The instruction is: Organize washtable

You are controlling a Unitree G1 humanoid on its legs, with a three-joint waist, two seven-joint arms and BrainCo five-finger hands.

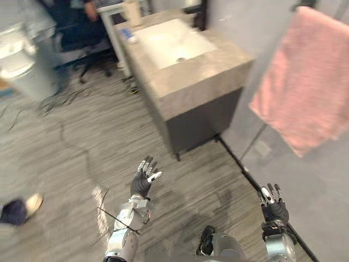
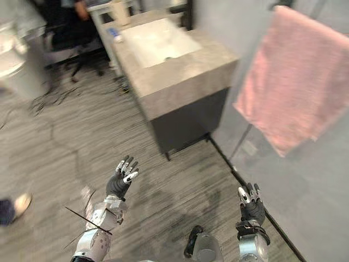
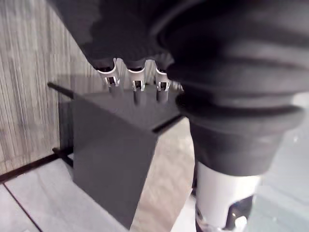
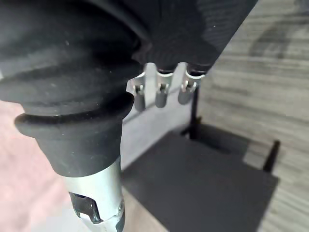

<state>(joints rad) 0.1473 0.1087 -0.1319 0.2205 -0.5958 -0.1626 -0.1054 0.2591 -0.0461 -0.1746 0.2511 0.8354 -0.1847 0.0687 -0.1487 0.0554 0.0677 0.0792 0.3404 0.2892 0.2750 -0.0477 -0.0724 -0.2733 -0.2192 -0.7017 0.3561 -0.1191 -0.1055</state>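
Both hands are nearest, well above the floor [image 1: 82, 153]. The left hand [image 1: 143, 183] is lifted a little, its fingers [image 3: 136, 87] straight and slightly spread, the thumb apart; it holds nothing and touches nothing. The right hand [image 1: 272, 206] is close to the grey wall panel [image 1: 322, 191], its fingers [image 4: 161, 94] straight and apart as well, also empty.

Between the hands and the washtable [image 1: 207, 65] the striped floor gives open room. At the far left edge, a person's shoe [image 1: 30, 204] is on the floor.

The washtable stands well apart from both hands, against the wall. It has a dark cabinet [image 1: 204, 120] below, a grey stone top and a white basin [image 1: 169, 41] sunk into it. Near its far end lie a small blue thing [image 1: 126, 35] and a beige container [image 1: 132, 12]. A pink towel [image 1: 308, 82] hangs flat beside the washtable, above the right hand. An office chair [image 1: 82, 27] is behind.

Past the fingers, the left wrist view shows the cabinet's corner with the edge of the top. The right wrist view shows the cabinet's dark side and the pink towel beside the arm.
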